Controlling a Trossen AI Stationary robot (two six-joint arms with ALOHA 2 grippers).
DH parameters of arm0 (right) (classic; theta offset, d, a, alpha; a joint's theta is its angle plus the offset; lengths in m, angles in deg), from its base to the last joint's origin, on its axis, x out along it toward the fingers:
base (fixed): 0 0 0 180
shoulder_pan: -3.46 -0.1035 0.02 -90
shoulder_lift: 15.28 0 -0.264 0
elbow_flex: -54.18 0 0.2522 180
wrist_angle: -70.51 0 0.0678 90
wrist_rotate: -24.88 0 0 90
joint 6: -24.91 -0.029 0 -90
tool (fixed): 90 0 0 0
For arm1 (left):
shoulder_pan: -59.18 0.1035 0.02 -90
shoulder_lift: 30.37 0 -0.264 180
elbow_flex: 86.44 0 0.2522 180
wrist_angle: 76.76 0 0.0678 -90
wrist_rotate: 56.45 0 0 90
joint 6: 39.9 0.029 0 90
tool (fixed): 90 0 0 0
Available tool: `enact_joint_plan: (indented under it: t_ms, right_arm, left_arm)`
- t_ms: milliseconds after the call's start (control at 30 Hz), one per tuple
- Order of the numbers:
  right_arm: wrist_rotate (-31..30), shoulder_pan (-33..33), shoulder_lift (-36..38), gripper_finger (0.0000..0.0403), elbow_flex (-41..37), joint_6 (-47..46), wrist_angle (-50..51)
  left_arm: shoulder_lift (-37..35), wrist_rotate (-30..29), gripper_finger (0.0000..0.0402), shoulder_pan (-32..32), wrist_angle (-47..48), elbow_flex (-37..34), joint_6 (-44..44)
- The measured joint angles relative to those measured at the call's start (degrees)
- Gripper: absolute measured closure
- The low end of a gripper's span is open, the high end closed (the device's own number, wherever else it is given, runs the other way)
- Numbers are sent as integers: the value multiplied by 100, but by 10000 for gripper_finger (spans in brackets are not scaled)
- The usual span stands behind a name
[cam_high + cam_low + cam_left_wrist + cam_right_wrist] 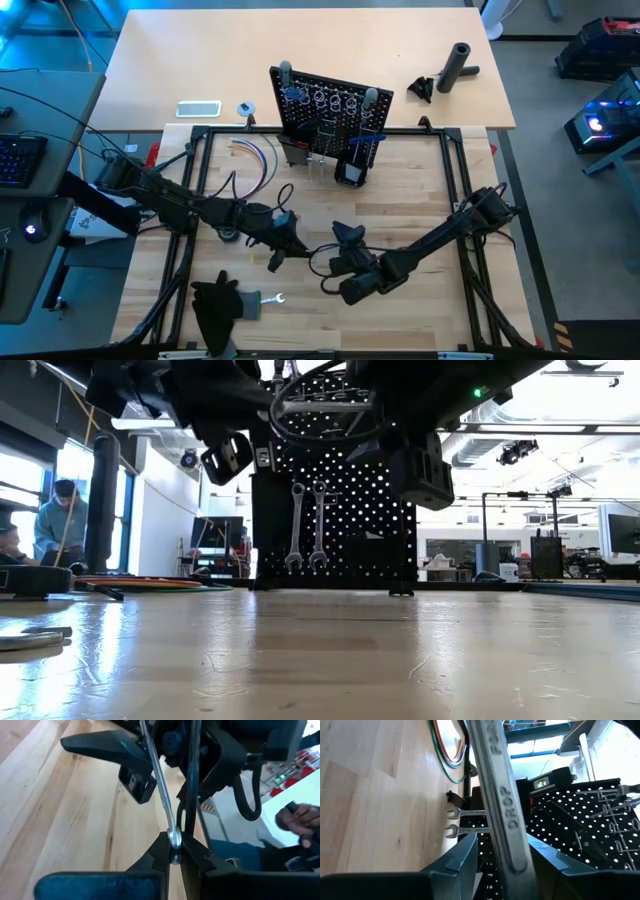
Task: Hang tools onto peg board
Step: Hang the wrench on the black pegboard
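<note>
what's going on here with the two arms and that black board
Both arms meet over the middle of the table, each hand at the same wrench: the left hand pinches one end, the right hand has the other end between its fingers. It looks like a handover in mid-air. Two wrenches already hang on the peg board behind them. Another wrench lies on the table near the front edge.

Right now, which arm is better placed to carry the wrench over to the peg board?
Probably the right. The right tool sits at the far end of the wrench, and its wrist camera faces the peg board. The left tool clamps the wrench but points across the table, not at the board.
</note>
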Motion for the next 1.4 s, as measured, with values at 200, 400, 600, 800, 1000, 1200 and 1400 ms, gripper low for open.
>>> enact_joint_plan:
  t_ms: [200, 400, 600, 800, 1000, 1200, 1400]
  right_arm:
    - [-312, -11, 2, 291, 2, 110, -90]
    - [-353, -90, 2, 335, 2, 171, -108]
    - [-407, -152, 2, 345, 2, 261, -135]
    - [-340, -160, 2, 342, 2, 497, -353]
    - [-357, -149, 2, 353, 2, 531, -361]
    - [-378, -146, -9, 361, 2, 593, -346]
    - [-335, -144, -9, 364, 1, 538, -370]
  left_arm:
    - [-8, -1, 387, 0, -107, 0, -131]
    - [-4, 41, 387, 2, -304, -2, -261]
    - [-4, 189, 387, 91, -429, -2, -342]
    - [-6, 215, 384, 149, -726, -2, -351]
    - [-6, 214, 385, 146, -782, -2, -435]
    - [-6, 203, 385, 149, -826, 2, -502]
    - [-10, 217, 379, 149, -814, 8, -441]
